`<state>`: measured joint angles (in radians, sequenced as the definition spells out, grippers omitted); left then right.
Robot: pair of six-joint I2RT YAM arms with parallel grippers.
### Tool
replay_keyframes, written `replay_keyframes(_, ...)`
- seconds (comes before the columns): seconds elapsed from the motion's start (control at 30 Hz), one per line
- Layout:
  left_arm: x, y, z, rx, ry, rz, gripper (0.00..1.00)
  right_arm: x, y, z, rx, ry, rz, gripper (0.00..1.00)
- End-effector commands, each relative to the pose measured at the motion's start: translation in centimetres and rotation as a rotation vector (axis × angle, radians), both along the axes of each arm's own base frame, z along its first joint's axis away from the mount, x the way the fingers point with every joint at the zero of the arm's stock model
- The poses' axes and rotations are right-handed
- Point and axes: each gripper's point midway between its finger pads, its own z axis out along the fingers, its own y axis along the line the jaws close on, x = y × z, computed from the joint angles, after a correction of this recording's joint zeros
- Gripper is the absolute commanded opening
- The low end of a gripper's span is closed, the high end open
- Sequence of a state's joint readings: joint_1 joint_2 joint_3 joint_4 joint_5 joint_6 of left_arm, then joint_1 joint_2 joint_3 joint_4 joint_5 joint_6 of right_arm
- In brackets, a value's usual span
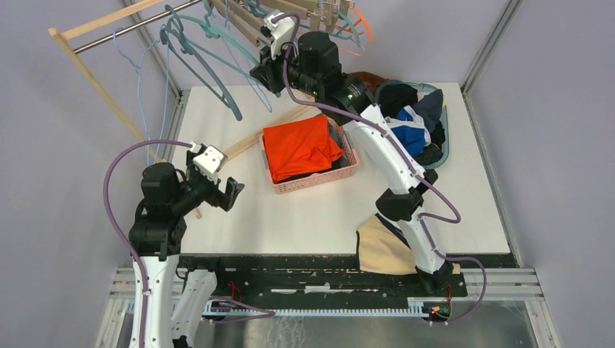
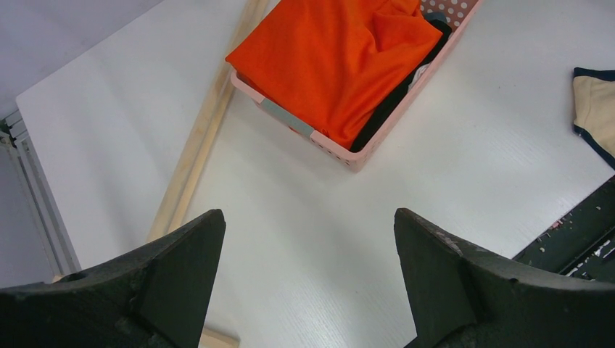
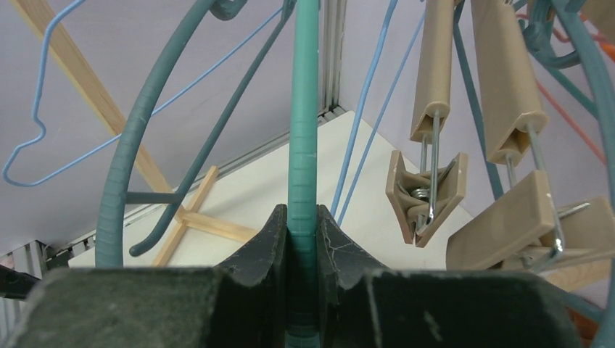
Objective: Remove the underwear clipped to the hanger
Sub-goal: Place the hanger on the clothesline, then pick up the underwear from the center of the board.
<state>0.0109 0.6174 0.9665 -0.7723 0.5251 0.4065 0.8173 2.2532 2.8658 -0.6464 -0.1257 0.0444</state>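
My right gripper [image 1: 262, 76] is raised at the rack and shut on a green ribbed hanger [image 3: 303, 109], which runs up between its jaws [image 3: 303, 217]. Beige clip hangers [image 3: 428, 196] hang just to its right, and their visible clips hold no fabric. Navy and royal blue underwear [image 1: 413, 123] lies piled in a blue basket [image 1: 447, 138] at the back right. A beige brief [image 1: 384, 250] lies at the table's front edge; it also shows in the left wrist view [image 2: 595, 109]. My left gripper [image 1: 225, 190] is open and empty above the table's left side [image 2: 308, 217].
A pink basket [image 1: 319, 180] holding an orange garment [image 1: 301, 148] sits mid-table; it shows in the left wrist view too [image 2: 290, 119]. The wooden rack [image 1: 94, 80] carries several teal and blue hangers [image 1: 217, 80]. Its base bar [image 2: 199, 138] lies across the table.
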Motion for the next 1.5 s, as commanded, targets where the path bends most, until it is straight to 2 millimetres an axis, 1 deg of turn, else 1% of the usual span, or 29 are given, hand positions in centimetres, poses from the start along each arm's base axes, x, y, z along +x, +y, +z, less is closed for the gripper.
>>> replay_keyframes(0.0, 0.1, 0.0, 0.3, 0.026, -0.041, -0.022, 0.93, -0.9, -0.8, 2.0, 0.05, 0.012, -0.059, 0.0)
replay_keyframes(0.2, 0.0, -0.1, 0.1, 0.027, -0.041, -0.028, 0.93, -3.6, -1.3, 5.0, 0.059, -0.063, -0.081, 0.0)
replay_keyframes(0.27, 0.0, -0.1, 0.1, 0.028, -0.042, -0.026, 0.93, -4.3, -1.3, 5.5, 0.055, -0.081, -0.091, 0.0)
replay_keyframes(0.33, -0.1, -0.1, 0.1, 0.03, -0.043, -0.028, 0.93, -4.9, -1.1, 5.6, 0.045, -0.088, -0.094, 0.0)
replay_keyframes(0.43, -0.2, -0.1, 0.0, 0.033, -0.043, -0.031, 0.93, -5.2, -0.9, 4.7, 0.018, -0.073, -0.103, 0.0)
replay_keyframes(0.57, -0.3, -0.1, -0.1, 0.037, -0.044, -0.031, 0.93, -5.4, -0.9, 3.6, -0.016, -0.052, -0.102, 0.09)
replay_keyframes(0.63, -0.4, -0.1, 0.0, 0.039, -0.046, -0.033, 0.93, -5.5, -1.1, 3.5, -0.022, -0.051, -0.108, 0.12)
replay_keyframes(0.77, -0.5, -0.1, 0.2, 0.039, -0.051, -0.034, 0.93, -5.4, -1.8, 4.0, -0.035, -0.076, -0.126, 0.25)
replay_keyframes(0.87, -0.5, -0.1, 0.1, 0.039, -0.048, -0.035, 0.93, -5.8, -2.0, 3.9, -0.055, -0.083, -0.109, 0.39)
replay_keyframes(0.97, -0.5, -0.1, 0.0, 0.041, -0.049, -0.035, 0.93, -6.3, -2.4, 3.8, -0.079, -0.09, -0.092, 0.58)
replay_keyframes(1.07, -0.5, 0.0, 0.0, 0.045, -0.049, -0.032, 0.93, -6.9, -3.2, 4.0, -0.109, -0.108, -0.082, 0.69)
replay_keyframes(1.2, -0.4, 0.1, -0.3, 0.052, -0.046, -0.029, 0.93, -8.5, -5.0, 4.2, -0.166, -0.131, -0.047, 0.79)
replay_keyframes(1.23, -0.3, 0.2, -0.5, 0.055, -0.043, -0.027, 0.93, -8.9, -5.4, 3.7, -0.192, -0.129, -0.038, 0.8)
replay_keyframes(1.3, -0.1, 0.3, -0.5, 0.054, -0.044, -0.015, 0.94, -9.7, -6.7, 3.4, -0.232, -0.134, -0.024, 0.82)
replay_keyframes(1.33, 0.1, 0.5, -0.4, 0.055, -0.047, -0.004, 0.94, -10.1, -7.2, 2.9, -0.261, -0.134, -0.012, 0.84)
replay_keyframes(1.4, 0.7, 0.9, -0.4, 0.053, -0.047, 0.027, 0.95, -11.2, -8.8, 2.7, -0.295, -0.142, 0.006, 0.86)
replay_keyframes(1.47, 1.3, 1.3, -0.4, 0.05, -0.048, 0.058, 0.97, -12.1, -10.2, 1.8, -0.34, -0.142, 0.027, 0.9)
